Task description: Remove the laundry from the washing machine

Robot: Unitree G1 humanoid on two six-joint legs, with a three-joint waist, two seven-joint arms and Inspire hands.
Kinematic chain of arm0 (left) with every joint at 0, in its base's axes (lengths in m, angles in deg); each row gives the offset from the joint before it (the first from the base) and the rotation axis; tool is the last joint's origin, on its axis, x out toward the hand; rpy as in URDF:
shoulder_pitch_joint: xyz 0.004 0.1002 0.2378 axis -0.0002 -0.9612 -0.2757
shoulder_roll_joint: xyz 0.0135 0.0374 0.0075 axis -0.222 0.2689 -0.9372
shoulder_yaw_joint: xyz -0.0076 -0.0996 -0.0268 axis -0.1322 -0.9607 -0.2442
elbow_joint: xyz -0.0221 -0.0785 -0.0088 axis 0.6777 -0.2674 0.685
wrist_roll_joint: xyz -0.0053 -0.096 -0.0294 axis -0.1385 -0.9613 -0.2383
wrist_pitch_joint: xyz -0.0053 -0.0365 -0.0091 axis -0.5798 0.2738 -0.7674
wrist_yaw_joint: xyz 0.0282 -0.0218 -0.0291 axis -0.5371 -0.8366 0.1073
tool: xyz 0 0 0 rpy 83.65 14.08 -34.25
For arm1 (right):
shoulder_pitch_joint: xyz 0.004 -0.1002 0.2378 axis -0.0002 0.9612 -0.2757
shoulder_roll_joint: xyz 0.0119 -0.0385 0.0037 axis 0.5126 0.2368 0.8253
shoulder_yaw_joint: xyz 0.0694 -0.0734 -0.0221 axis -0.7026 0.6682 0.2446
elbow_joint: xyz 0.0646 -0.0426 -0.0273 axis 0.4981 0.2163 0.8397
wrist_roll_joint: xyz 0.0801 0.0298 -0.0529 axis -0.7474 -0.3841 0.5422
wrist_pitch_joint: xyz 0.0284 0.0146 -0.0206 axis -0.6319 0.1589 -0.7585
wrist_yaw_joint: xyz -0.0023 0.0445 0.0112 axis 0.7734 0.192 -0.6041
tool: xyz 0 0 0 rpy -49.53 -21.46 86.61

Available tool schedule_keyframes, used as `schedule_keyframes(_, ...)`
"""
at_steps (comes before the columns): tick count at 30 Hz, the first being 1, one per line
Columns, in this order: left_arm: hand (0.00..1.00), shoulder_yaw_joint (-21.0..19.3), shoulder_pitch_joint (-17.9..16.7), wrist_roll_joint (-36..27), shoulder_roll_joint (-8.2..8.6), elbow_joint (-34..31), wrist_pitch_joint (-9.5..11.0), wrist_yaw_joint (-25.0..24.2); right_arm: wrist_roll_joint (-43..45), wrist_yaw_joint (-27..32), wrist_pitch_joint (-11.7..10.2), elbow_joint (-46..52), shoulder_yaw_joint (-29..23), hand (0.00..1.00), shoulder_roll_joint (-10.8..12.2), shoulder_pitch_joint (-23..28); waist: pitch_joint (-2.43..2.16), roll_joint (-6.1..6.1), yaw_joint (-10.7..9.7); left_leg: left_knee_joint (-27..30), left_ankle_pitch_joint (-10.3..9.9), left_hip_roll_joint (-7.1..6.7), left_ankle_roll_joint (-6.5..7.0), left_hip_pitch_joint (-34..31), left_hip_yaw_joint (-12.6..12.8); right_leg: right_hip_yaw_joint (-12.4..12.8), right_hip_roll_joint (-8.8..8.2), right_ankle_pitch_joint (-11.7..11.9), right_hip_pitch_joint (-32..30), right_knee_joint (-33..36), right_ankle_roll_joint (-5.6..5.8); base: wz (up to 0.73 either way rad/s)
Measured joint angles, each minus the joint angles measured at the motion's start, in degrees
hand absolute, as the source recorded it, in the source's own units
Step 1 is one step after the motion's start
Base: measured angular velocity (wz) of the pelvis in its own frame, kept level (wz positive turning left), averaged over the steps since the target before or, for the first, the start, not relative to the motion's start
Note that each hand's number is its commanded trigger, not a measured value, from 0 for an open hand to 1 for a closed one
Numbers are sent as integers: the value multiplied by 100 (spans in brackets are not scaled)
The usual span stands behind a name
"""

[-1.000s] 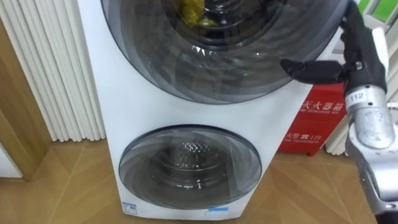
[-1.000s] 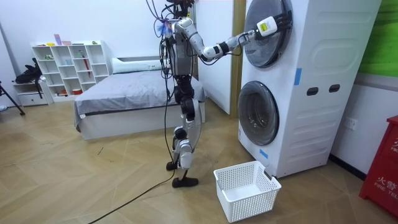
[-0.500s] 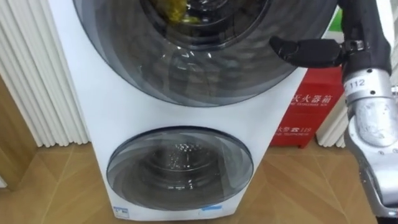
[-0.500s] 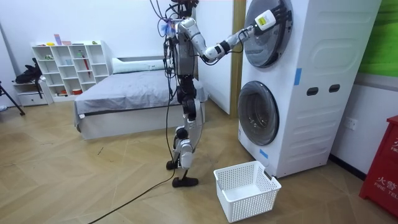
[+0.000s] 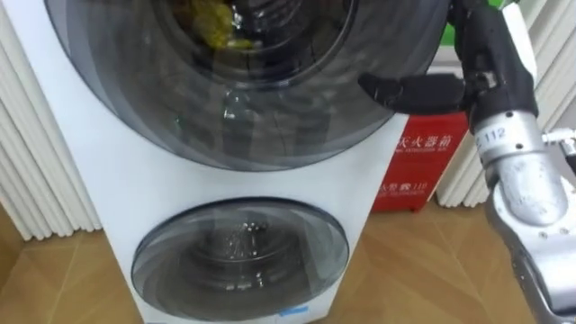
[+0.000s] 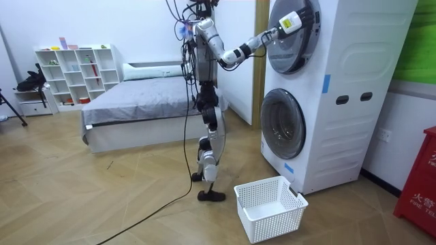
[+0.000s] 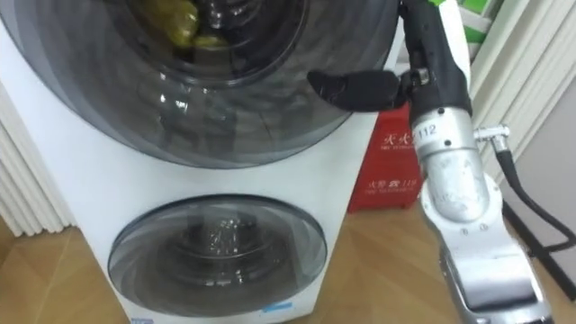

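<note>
yellow clothes (image 5: 211,22) lie in the upper drum behind the upper door (image 5: 252,126) of the washing machine (image 5: 72,180), which we judge closed. right hand (image 5: 489,58) sits at the door's rim, thumb across the glass; finger state we cannot tell. nothing extracted yet; white basket (image 6: 271,207) waits on the floor.

White washing machine (image 5: 81,180); smoky grey door (image 5: 252,108); yellow-green clothes (image 5: 211,22); red box (image 5: 423,171); black right hand (image 5: 486,63).
</note>
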Motion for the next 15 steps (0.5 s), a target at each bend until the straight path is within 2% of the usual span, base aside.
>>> schedule_keyframes(2,0,6,-2,0,2,-1,1,0,-1,-7,-53,-111,-68,0,0,-2,2,2,-2,3,-3,-9,6,-28,-1,-102,-20,-7,6,0,-1,22)
schedule_keyframes(4,0,4,5,5,0,-13,8,14,-2,-1,-103,-256,-139,0,0,-4,6,4,19,14,-35,-63,51,-94,-1,-184,-61,-104,-5,1,-87,24)
schedule_keyframes(9,0,-4,-151,3,2,-72,-3,28,-104,-15,-153,-299,-140,0,0,-4,24,44,60,102,-48,-73,50,-149,-21,-227,-96,-120,-4,24,-90,4)
schedule_keyframes(15,0,3,-112,2,5,-80,78,31,-135,-25,-340,-407,-126,0,0,4,-13,89,30,175,-46,-77,51,-181,-16,-267,-109,-114,-4,23,-98,3)
